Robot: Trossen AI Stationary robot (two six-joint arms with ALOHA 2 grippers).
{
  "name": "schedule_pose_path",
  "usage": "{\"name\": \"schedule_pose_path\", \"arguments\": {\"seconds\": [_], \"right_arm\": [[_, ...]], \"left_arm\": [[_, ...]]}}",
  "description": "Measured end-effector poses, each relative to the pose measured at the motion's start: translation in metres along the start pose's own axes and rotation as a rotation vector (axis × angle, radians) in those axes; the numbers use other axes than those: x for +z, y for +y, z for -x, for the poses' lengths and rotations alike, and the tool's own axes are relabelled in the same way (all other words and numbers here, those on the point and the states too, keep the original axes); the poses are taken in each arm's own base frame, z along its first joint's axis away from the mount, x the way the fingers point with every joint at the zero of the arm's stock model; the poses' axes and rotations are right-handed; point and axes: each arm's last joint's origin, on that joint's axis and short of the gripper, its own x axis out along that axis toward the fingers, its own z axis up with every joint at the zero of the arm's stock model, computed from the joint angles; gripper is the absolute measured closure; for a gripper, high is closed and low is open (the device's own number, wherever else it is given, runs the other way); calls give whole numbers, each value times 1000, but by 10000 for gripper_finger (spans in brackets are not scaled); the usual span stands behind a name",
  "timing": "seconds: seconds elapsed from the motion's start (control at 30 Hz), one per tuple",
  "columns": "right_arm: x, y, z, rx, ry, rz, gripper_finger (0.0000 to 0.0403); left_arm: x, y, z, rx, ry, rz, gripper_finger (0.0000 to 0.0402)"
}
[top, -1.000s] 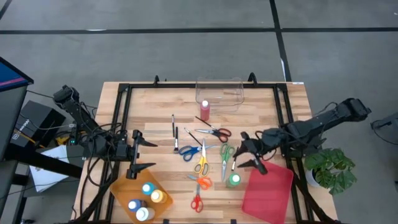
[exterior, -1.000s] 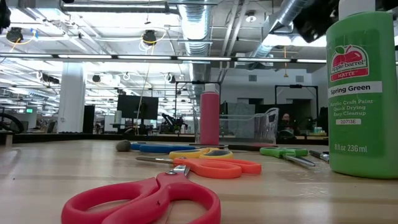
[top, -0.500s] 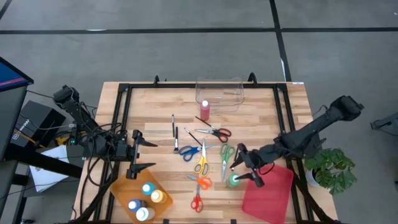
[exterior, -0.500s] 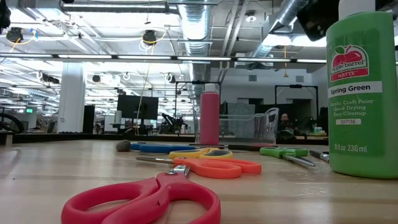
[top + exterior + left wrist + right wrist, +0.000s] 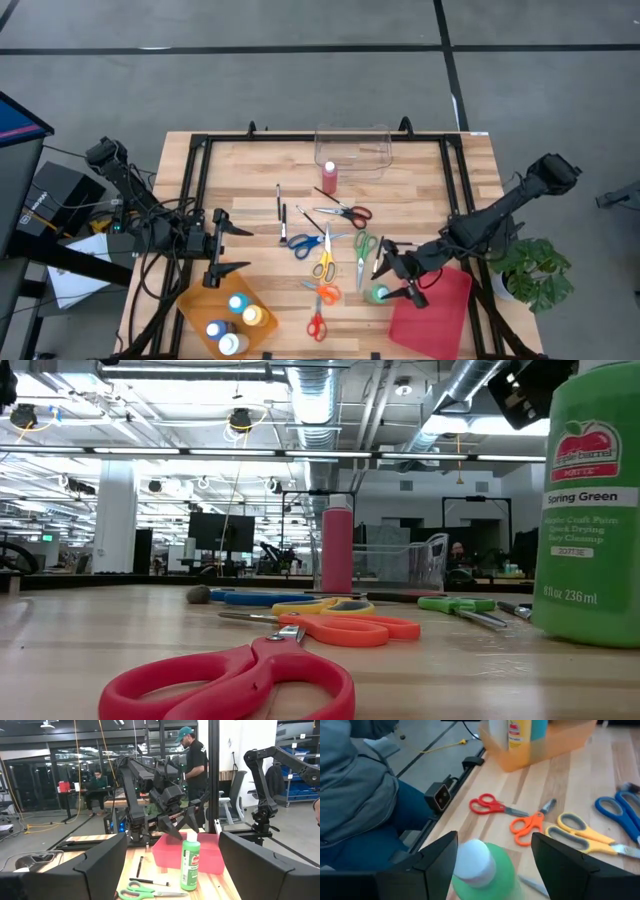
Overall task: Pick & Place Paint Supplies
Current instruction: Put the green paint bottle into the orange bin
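Note:
A green paint bottle (image 5: pixel 379 293) with a white cap stands upright on the table near the front right; it also shows in the low view (image 5: pixel 590 510). My right gripper (image 5: pixel 392 280) is open, its fingers on either side of the bottle's top (image 5: pixel 475 862), as the left wrist view (image 5: pixel 189 840) also shows. My left gripper (image 5: pixel 240 250) is open and empty at the table's left. A red bottle (image 5: pixel 329 178) stands near the back. Several scissors (image 5: pixel 322 262) and thin brushes (image 5: pixel 280 212) lie flat mid-table. My right gripper comes at the green bottle slanting down from the table's right side. One finger (image 5: pixel 437 862) lies right beside the white cap (image 5: pixel 470 860); I cannot tell whether it touches. The other finger (image 5: pixel 570 865) stands apart. The bottle stands upright on the table.
An orange bin (image 5: pixel 190 305) holding blue, yellow and white bottles sits at the front left. A red tray (image 5: pixel 435 310) lies at the front right, beside the green bottle. A clear bin (image 5: pixel 352 148) stands at the far edge. A person shows beyond the table (image 5: pixel 192 755).
My right gripper has gone down and toward the table's near edge, and its open fingers now stand around the green bottle's top. In the low view the green bottle has shifted a little to the right and turned.

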Motion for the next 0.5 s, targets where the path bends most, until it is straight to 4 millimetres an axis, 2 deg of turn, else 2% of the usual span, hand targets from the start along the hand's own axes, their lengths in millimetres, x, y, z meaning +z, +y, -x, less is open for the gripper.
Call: {"name": "schedule_pose_path", "arguments": {"seconds": [0.5], "right_arm": [[3, -7, -1, -34, -24, -10, 152]], "left_arm": [[0, 0, 0, 0, 0, 1, 90]]}}
